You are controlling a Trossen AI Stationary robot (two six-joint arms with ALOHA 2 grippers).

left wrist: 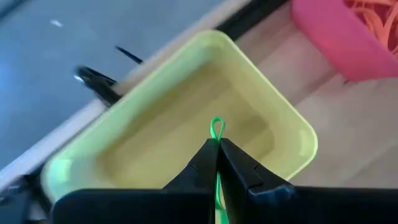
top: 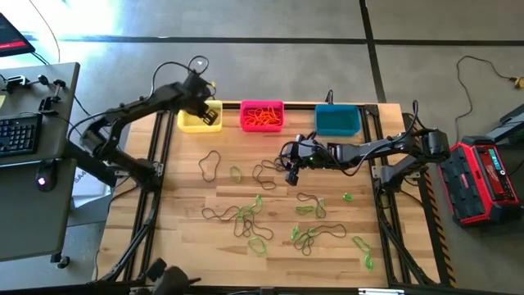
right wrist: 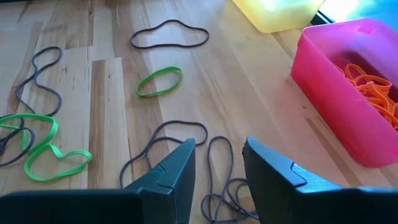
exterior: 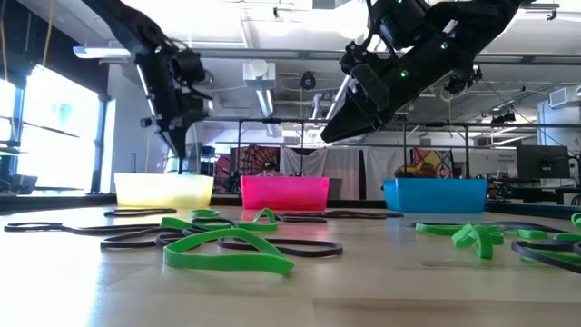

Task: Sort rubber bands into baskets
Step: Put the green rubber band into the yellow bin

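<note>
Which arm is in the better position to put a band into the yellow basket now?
Left. Its end effector is over the yellow basket, shut on a green rubber band. The right end effector is open above dark bands on the table.

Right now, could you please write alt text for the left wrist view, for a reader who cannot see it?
The left gripper, shut on a green rubber band, hangs over the yellow basket, which looks empty. The basket sits at the edge of the wooden table, and a corner of the pink basket holding orange rubber bands shows beside it.
</note>
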